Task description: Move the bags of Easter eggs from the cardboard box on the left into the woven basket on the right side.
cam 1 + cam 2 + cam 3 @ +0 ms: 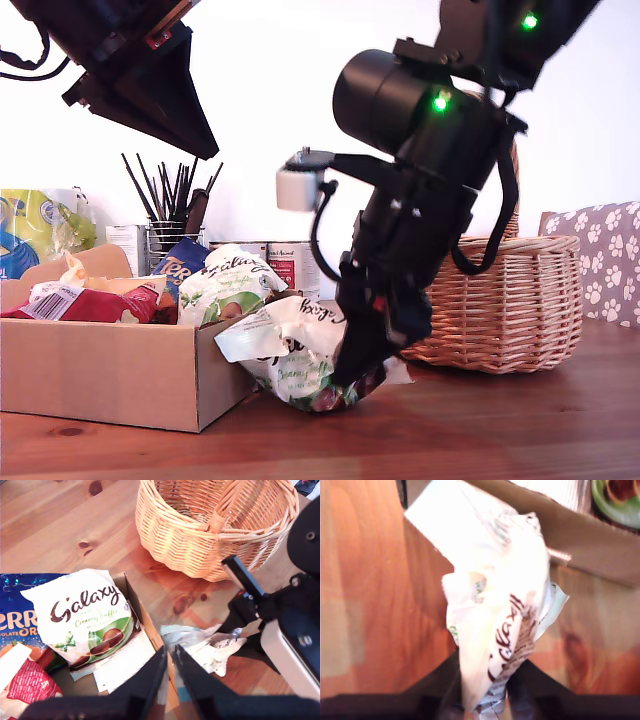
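Wooden tabletop point(520, 420) before a white wall — a box, a basket and two arms are seen.

At the exterior view's left the cardboard box point(100, 375) is set, holding one bag of Easter eggs point(228, 283) propped near its right wall beside red and blue packets. The woven basket point(510, 300) is placed at that view's right, well apart from the box. Between them a second bag point(295, 350) is seen just outside the box's right corner, low over the table — it is pinched by its crumpled white top in my second gripper point(485, 692), whose jaws are clamped on the plastic. My first gripper point(170, 667) is held high above the box, its jaws drawn nearly together with nothing between them.
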Controlling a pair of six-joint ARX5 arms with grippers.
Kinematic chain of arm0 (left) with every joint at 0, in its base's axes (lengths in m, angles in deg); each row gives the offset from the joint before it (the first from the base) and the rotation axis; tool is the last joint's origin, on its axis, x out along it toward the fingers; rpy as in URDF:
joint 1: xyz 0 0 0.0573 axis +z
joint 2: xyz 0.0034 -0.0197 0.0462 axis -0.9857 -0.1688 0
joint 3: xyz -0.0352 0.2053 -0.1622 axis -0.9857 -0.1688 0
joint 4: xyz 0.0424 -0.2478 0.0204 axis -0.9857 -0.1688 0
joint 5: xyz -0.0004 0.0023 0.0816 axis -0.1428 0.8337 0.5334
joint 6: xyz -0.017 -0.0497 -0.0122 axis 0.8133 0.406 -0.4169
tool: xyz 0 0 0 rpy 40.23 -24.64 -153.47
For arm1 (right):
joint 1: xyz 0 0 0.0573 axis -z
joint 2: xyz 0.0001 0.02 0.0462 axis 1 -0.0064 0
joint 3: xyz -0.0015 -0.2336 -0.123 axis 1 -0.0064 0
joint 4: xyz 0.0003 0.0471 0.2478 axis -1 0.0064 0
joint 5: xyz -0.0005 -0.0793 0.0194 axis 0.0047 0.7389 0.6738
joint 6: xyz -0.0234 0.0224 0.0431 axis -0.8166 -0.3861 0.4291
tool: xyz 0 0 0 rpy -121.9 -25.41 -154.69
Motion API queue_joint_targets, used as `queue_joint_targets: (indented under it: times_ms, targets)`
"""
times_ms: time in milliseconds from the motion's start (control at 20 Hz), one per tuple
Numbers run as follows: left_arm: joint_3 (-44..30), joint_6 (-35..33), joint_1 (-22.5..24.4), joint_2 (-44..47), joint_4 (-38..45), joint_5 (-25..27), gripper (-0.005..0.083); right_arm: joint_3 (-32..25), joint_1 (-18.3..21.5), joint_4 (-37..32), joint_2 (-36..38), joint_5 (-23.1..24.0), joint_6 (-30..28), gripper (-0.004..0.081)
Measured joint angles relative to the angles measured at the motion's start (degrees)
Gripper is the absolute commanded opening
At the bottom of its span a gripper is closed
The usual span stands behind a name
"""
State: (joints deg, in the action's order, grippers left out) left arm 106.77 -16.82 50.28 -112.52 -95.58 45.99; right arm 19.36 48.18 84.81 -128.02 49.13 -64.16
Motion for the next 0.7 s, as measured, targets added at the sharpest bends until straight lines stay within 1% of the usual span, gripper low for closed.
queue_joint_targets:
  times_ms: [150, 250, 500, 600, 700]
  targets:
    - [0.0, 0.0, 0.0, 0.0, 0.0, 0.0, 0.0024, 0.3, -0.2, 2.7, 1.2, 0.0, 3.5, 0.0045]
    - [0.0, 0.0, 0.0, 0.0, 0.0, 0.0, 0.0024, 0.3, -0.3, 4.5, 3.9, -0.2, 4.5, 0.0046]
    - [0.0, 0.0, 0.0, 0.0, 0.0, 0.0, 0.0024, 0.3, -0.3, 11.4, 18.3, -0.2, 8.8, 0.0046]
    - [0.0, 0.0, 0.0, 0.0, 0.0, 0.0, 0.0024, 0.3, -0.2, 15.2, 22.9, 0.0, 9.7, 0.0046]
    - [0.0, 0.0, 0.0, 0.0, 0.0, 0.0, 0.0024, 0.3, 0.9, 19.6, 26.3, 1.2, 10.3, 0.0045]
